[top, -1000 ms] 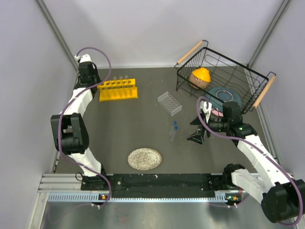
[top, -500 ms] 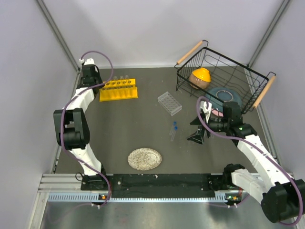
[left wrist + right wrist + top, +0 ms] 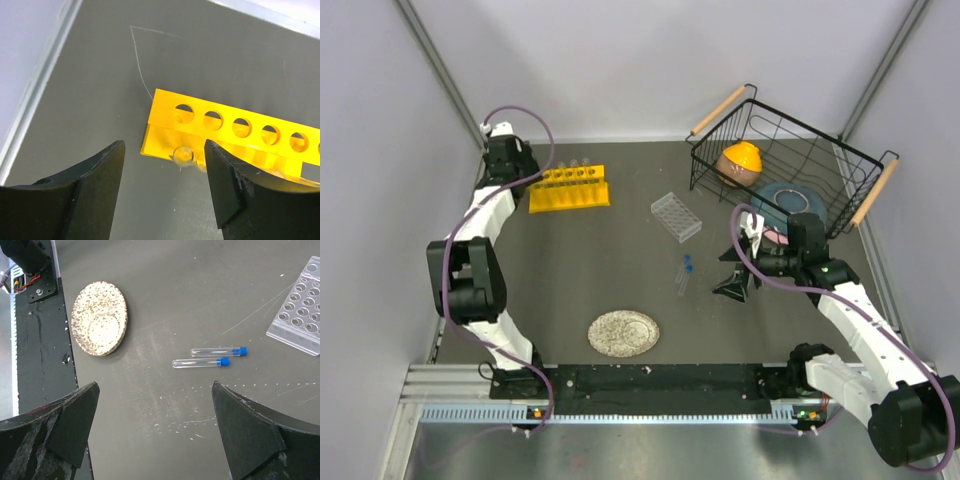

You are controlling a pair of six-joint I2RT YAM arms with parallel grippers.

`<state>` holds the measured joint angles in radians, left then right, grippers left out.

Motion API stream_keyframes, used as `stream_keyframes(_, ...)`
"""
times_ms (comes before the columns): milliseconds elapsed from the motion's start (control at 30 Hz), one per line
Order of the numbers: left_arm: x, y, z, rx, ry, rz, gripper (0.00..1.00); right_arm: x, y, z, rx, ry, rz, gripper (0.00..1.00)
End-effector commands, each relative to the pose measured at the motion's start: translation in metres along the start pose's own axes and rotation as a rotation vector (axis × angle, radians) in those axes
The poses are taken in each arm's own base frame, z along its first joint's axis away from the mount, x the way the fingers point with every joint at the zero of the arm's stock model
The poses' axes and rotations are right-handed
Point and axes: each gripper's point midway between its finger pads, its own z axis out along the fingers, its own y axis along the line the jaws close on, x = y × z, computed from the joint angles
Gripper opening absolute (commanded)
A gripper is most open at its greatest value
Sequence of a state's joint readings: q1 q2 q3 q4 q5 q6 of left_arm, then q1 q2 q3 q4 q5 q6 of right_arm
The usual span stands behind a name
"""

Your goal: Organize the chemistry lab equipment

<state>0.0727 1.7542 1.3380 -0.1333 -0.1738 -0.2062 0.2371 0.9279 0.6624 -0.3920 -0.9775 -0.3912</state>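
Far left corner of the table (image 3: 620,262): we find the left gripper (image 3: 164,150) hovering just above the left end of the yellow rack (image 3: 569,188). Its fingers stand well apart and hold nothing. In the wrist view the rack's end hole row lies under and beyond the gap.

Yellow rack: it sits near the far edge, left of centre, with its long side along that edge. Clear test tubes (image 3: 567,166) stand upright in its holes. We cannot count them for sure. One shows its round mouth low between the left fingers.

Near edge, left of centre: the speckled plate (image 3: 623,333) lies flat and bare.

Centre, slightly toward the far edge: the clear grid rack (image 3: 677,216) lies at an angle, and we see nothing in its wells.

Just nearer than that rack: two blue-capped vials (image 3: 684,272) lie on their sides, side by side and almost parallel. They look close to touching, though we cannot tell.

Right of the vials: the right gripper (image 3: 155,390) hangs over bare surface with its fingers spread very wide and nothing between them. The vials are beyond its tips.

Far right corner: the black wire basket (image 3: 705,170) with wooden handles holds an orange-topped round thing and a blue round one.
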Motion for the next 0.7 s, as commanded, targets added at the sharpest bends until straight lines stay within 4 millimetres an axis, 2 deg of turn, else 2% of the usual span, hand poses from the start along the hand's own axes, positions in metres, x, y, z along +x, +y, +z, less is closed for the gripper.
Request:
stream_keyframes(0,-0.048,0.014,-0.04,-0.062,-0.133,-0.044,0.74,-0.019,-0.005,-0.004,0.014,-0.029,-0.073,0.96)
stream_keyframes(33,-0.054,0.017,-0.05,-0.069,-0.151,-0.051,0.76,-0.019,-0.005,-0.004,0.015,-0.028,-0.074,0.96)
stream_keyframes(100,-0.055,0.023,-0.059,-0.087,-0.161,-0.054,0.79,-0.019,-0.006,-0.005,0.022,-0.029,-0.085,0.96)
stream_keyframes(133,-0.063,0.026,-0.07,-0.096,-0.187,-0.064,0.82,-0.018,-0.006,-0.005,0.022,-0.028,-0.085,0.96)
stream_keyframes(167,-0.06,0.029,-0.075,-0.103,-0.184,-0.066,0.84,-0.019,-0.006,-0.005,0.024,-0.028,-0.088,0.96)
stream_keyframes(200,-0.066,0.031,-0.087,-0.101,-0.209,-0.079,0.86,-0.018,-0.006,-0.005,0.023,-0.028,-0.09,0.96)
stream_keyframes(267,-0.062,0.035,-0.099,-0.105,-0.211,-0.094,0.92,-0.018,-0.006,-0.005,0.025,-0.028,-0.091,0.96)
stream_keyframes(300,-0.068,0.036,-0.115,-0.098,-0.242,-0.118,0.94,-0.018,-0.007,-0.006,0.028,-0.029,-0.093,0.96)
stream_keyframes(333,-0.069,0.037,-0.122,-0.093,-0.253,-0.131,0.99,-0.018,-0.008,-0.006,0.03,-0.031,-0.093,0.97)
stream_keyframes(367,-0.059,0.039,-0.125,-0.082,-0.237,-0.139,0.99,-0.019,-0.007,-0.007,0.03,-0.031,-0.094,0.97)
stream_keyframes(400,-0.064,0.039,-0.142,-0.067,-0.266,-0.175,0.99,-0.019,-0.009,-0.008,0.038,-0.032,-0.092,0.97)
stream_keyframes(433,-0.062,0.04,-0.149,-0.058,-0.273,-0.194,0.99,-0.019,-0.01,-0.008,0.042,-0.032,-0.089,0.98)
stream_keyframes(467,-0.05,0.039,-0.152,-0.042,-0.256,-0.209,0.99,-0.019,-0.011,-0.008,0.044,-0.033,-0.09,0.99)
stream_keyframes(500,-0.051,0.038,-0.166,-0.021,-0.278,-0.253,0.99,-0.02,-0.012,-0.01,0.051,-0.034,-0.086,0.99)
stream_keyframes(533,-0.038,0.036,-0.167,0.002,-0.255,-0.258,0.99,-0.019,-0.014,-0.01,0.055,-0.035,-0.083,0.99)
stream_keyframes(600,-0.033,0.021,-0.185,0.109,-0.257,-0.275,0.99,-0.019,-0.017,-0.012,0.071,-0.033,-0.069,0.99)
stream_keyframes(633,-0.017,0.017,-0.186,0.136,-0.223,-0.279,0.99,-0.019,-0.02,-0.013,0.08,-0.032,-0.059,0.99)
stream_keyframes(667,-0.013,0.011,-0.191,0.174,-0.218,-0.282,0.99,-0.019,-0.022,-0.013,0.089,-0.031,-0.053,0.99)
